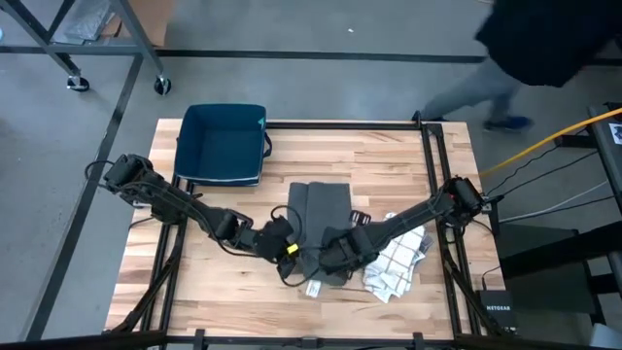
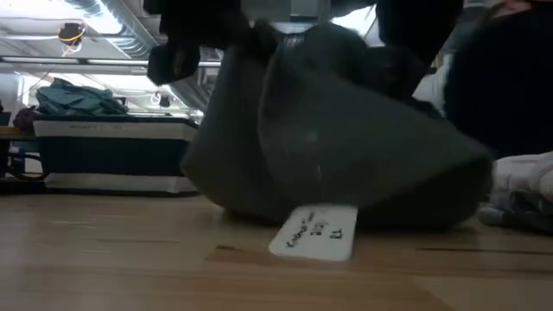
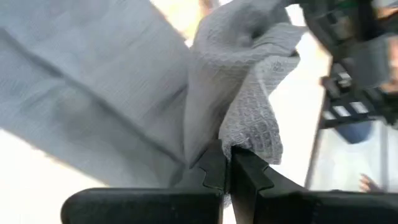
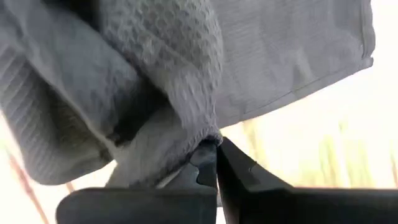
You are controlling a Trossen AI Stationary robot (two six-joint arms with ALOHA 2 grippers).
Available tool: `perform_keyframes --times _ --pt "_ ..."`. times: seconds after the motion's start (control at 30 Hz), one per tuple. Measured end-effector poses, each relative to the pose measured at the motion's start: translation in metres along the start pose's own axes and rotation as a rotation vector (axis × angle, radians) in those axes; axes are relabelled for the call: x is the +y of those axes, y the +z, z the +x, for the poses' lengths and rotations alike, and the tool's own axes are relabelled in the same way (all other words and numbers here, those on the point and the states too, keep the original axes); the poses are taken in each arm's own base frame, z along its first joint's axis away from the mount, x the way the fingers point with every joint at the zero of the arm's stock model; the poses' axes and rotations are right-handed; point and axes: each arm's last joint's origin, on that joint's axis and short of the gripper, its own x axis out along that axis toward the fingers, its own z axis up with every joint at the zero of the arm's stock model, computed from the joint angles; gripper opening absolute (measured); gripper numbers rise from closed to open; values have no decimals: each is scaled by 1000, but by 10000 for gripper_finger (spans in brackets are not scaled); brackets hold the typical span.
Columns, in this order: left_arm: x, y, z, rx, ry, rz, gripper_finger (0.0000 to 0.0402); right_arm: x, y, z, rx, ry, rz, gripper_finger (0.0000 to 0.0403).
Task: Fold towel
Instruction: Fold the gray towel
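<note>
We see a wooden table [image 1: 408, 156] on a grey floor, with a person passing beyond its far right corner. The left gripper [image 3: 227, 163] has its jaws pinched tight on a fold of the grey towel [image 1: 321, 219], the waffle cloth bunched up right above the fingertips. The right gripper [image 4: 216, 160] is likewise clamped on the towel's cloth, which hangs over its fingers. Both grippers meet near the middle of the table, the left gripper [image 1: 282, 243] just beside the right gripper [image 1: 335, 255]. The towel lies at the table's centre, its near part lifted in a mound, a white tag [image 2: 314, 232] hanging from it and touching the wood. A checked cloth [image 1: 397, 264] lies just right of the towel. A blue bin [image 1: 222, 144] sits at the far left corner.
</note>
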Motion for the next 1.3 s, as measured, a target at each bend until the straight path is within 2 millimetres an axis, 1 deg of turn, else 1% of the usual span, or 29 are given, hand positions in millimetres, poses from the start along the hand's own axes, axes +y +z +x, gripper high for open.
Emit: perform_keyframes --times 0.17,0.3,0.4,0.57,0.73,0.87,0.93,1.03,1.13,1.23,1.3 --pt "16 5 3 32 106 7 0 -20 16 9 15 -12 -27 1" --pt "29 12 5 41 193 18 0 -38 28 28 36 4 -40 1" --pt "37 17 6 38 251 60 0 -51 33 45 57 18 -36 1" --pt "50 28 9 43 311 135 0 -65 31 64 131 31 -4 1" --pt "62 35 18 58 352 205 0 -63 27 72 138 40 -6 8" --pt "71 33 31 99 388 271 2 -61 24 81 122 49 -3 36" --pt "74 31 36 119 399 309 13 -61 22 85 122 50 -3 56" --pt "75 28 43 134 402 346 42 -61 19 90 127 47 -5 93" --pt "76 26 47 139 403 371 80 -62 15 94 146 37 -9 137" --pt "80 29 48 129 429 391 115 -63 13 96 159 26 -13 177" --pt "83 32 48 113 455 389 132 -65 11 96 169 4 -21 197"
